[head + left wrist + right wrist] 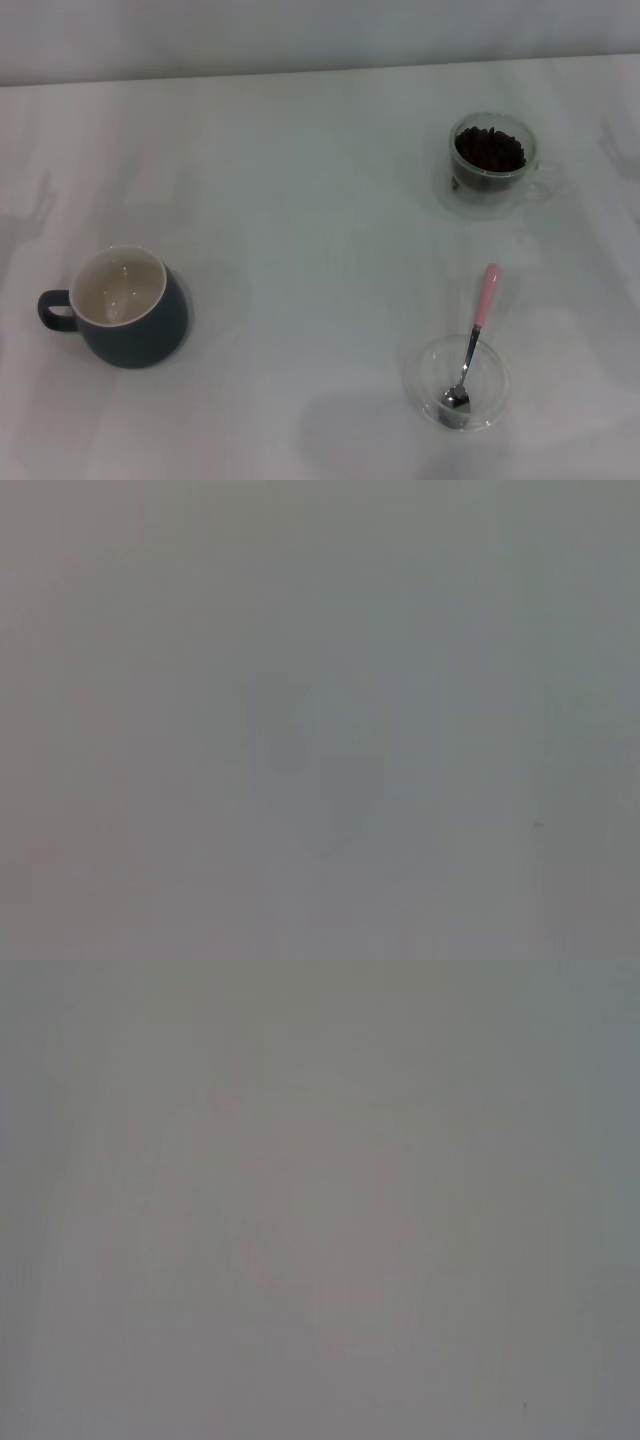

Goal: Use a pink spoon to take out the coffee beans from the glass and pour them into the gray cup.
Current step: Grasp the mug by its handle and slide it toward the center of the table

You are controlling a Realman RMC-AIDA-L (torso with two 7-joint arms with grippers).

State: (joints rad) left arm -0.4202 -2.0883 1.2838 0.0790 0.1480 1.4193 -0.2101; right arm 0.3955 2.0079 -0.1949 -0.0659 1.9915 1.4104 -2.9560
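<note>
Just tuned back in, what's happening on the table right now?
Nothing is being handled yet; neither gripper shows in any view. The pink spoon rests with its bowl in a shallow clear dish on the robot's right, handle pointing away. Farther back, the glass holds the coffee beans. The gray cup stands on the left with no beans in it.

Setting: bare staged tabletop, most like a lab or test bench; cannot tell for certain. Evidence: plain white table filling the frame, pale blank wall along the top edge. Few props, well apart: gray cup lower left, glass of coffee beans upper right, pink spoon in a clear dish lower right.
</note>
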